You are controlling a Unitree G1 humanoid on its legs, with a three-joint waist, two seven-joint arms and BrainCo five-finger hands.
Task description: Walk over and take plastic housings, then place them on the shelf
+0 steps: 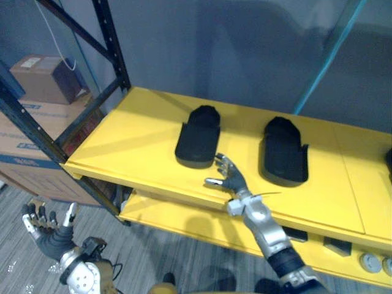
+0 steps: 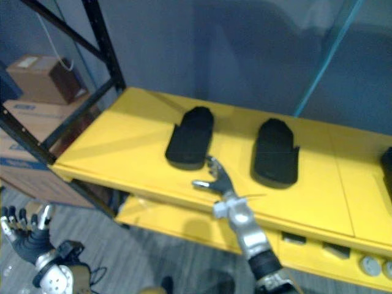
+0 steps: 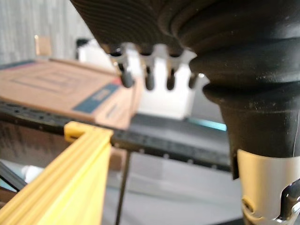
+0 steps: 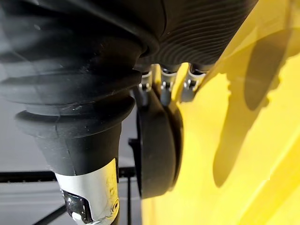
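The left housing (image 1: 198, 138) and the right housing (image 1: 285, 152) look like matt black plastic with a smooth skin. The yellow shelf board (image 1: 135, 144) under them has a smooth painted face with a soft sheen. The rack upright (image 1: 113, 46) is dark painted metal with a row of punched holes, the cardboard boxes (image 1: 33, 128) are plain brown and dull like paper, and the floor (image 1: 15, 205) looks like smooth grey wood-grain planks. The right hand (image 1: 229, 177) has fingers (image 4: 162, 86) of shiny silver metal, and its cover (image 4: 197, 28) is dark, matt, finely ribbed and rubber-like.
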